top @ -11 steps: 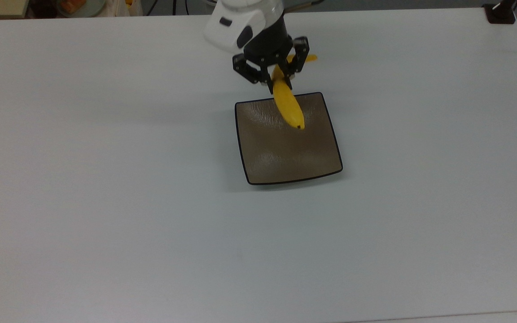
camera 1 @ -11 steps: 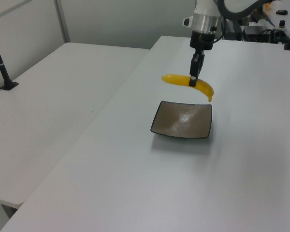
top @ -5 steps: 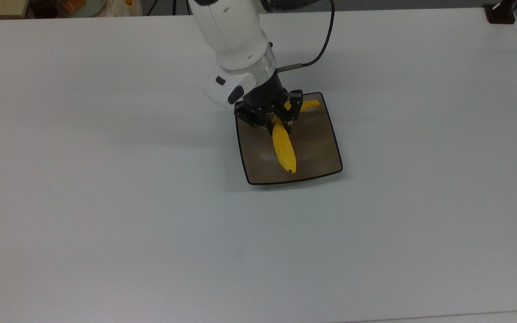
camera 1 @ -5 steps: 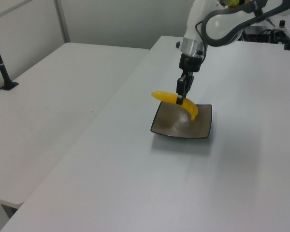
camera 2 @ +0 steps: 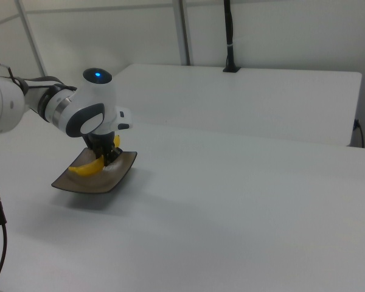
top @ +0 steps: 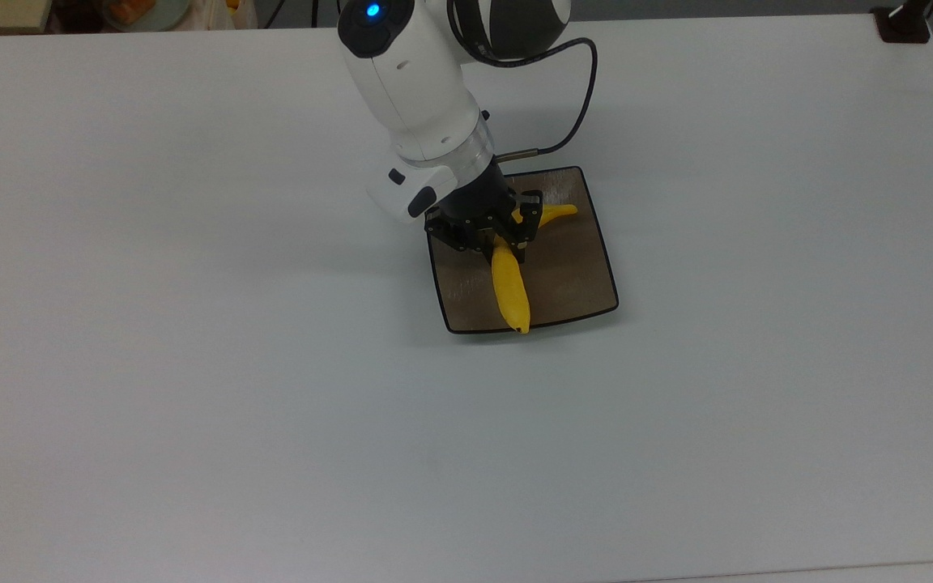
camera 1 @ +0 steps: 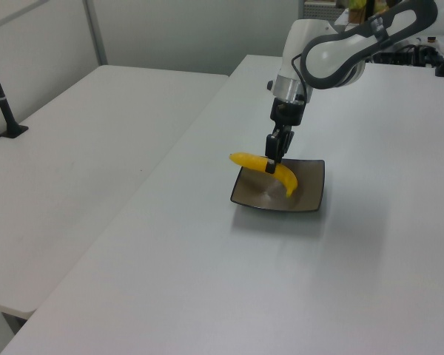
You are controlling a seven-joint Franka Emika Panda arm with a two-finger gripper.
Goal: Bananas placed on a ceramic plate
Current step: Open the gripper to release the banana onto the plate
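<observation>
A glossy yellow banana (top: 510, 290) hangs just over the square brown plate (top: 576, 267), held at its middle. My gripper (top: 507, 243) is shut on it. One end of the fruit reaches the plate's near rim in the top view, the stem end points to the top view's right. In the left view the banana (camera 1: 285, 177) is still a little above the plate (camera 1: 311, 194), with the gripper (camera 1: 271, 163) coming straight down onto it. The right view shows the banana (camera 2: 89, 168) low over the plate (camera 2: 118, 177) under the gripper (camera 2: 105, 159).
The plate sits on a wide white table (top: 191, 364) with open surface all round. A black cable (top: 584, 97) loops from the arm above the plate. A black post base (top: 904, 24) stands at the far right corner in the top view.
The arm has come forward and down, carrying the banana from behind the plate's far edge to low over its middle. The grip has stayed shut throughout.
</observation>
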